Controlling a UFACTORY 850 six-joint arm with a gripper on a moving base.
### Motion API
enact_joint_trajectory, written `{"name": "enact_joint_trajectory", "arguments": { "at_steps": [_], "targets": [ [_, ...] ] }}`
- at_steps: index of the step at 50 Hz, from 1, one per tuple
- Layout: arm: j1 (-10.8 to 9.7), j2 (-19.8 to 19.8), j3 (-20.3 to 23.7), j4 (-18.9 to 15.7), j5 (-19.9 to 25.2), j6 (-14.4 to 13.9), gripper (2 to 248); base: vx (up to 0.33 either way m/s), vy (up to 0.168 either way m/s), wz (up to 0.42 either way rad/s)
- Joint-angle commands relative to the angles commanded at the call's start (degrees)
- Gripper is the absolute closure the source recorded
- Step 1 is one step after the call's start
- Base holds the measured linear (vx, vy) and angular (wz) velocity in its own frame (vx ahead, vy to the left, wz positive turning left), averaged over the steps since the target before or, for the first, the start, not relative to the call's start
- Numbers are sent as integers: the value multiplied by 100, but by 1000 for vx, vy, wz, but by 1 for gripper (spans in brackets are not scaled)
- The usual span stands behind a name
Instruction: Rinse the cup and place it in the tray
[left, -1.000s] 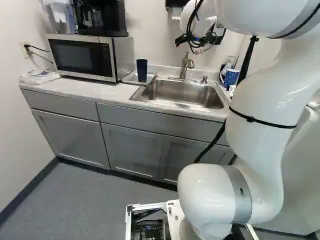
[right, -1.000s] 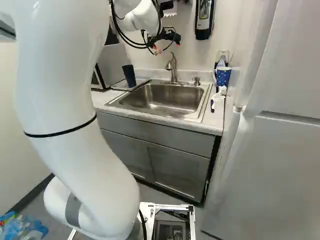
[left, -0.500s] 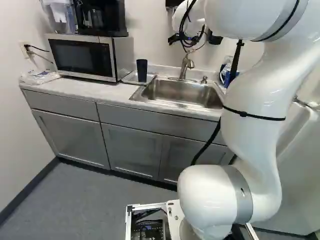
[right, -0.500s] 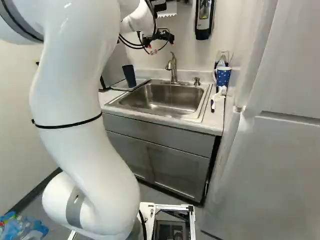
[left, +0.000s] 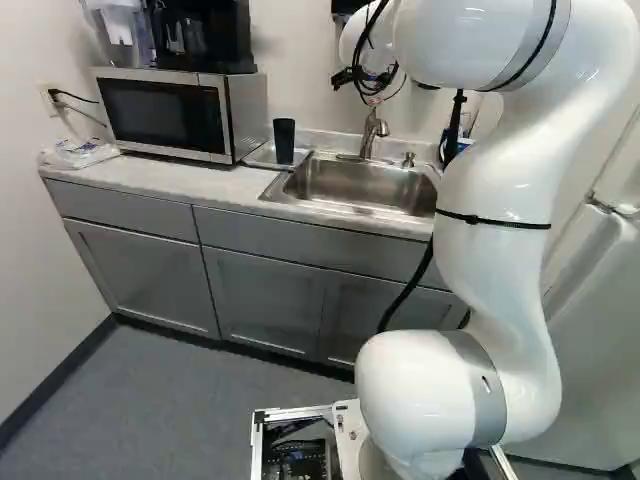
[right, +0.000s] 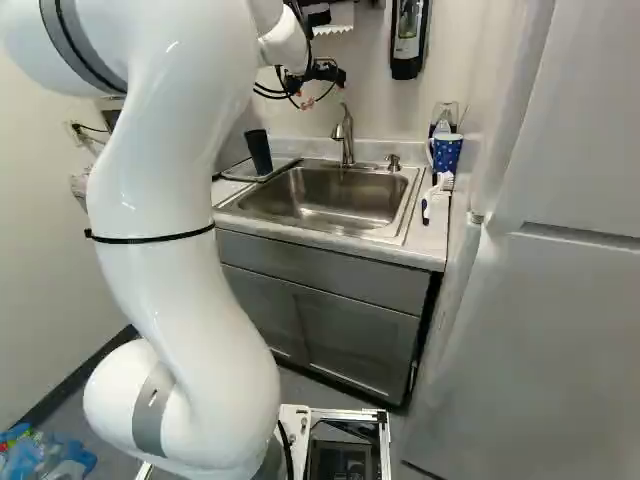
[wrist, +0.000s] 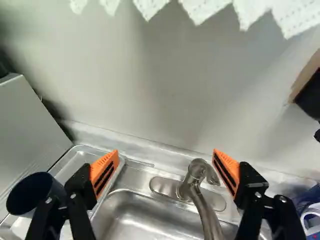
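In the right base view my gripper (right: 316, 92) hangs in the air above the back of the sink (right: 325, 198), left of the tap (right: 346, 140). The wrist view shows the gripper (wrist: 165, 152) with its orange-padded fingers wide apart and nothing held; beyond them are the tap (wrist: 194, 184) and the wall. A dark blue cup (left: 284, 141) stands on the metal tray (right: 240, 177) left of the sink. Seen from the wrist, the cup (wrist: 32, 192) lies beside one finger, apart from it, with its open top up. Its inside looks dark.
A microwave (left: 165, 115) with a coffee maker (left: 203, 40) on it stands left of the tray. Right of the sink are a polka-dot mug (right: 446, 153) and a brush (right: 436, 192). A soap dispenser (right: 408, 38) and paper towels (wrist: 210, 7) hang on the wall above.
In the left base view the gripper has moved left and slightly down, toward the tap's side of the cup. The upper arm has swung along. Base and cup have stayed put.
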Motion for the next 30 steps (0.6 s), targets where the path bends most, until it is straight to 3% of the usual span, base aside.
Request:
{"name": "enact_joint_trajectory", "arguments": {
  "at_steps": [30],
  "targets": [
    [-23, -72, 150, 0, 0, 0, 3, 0, 0, 0]
  ]
}}
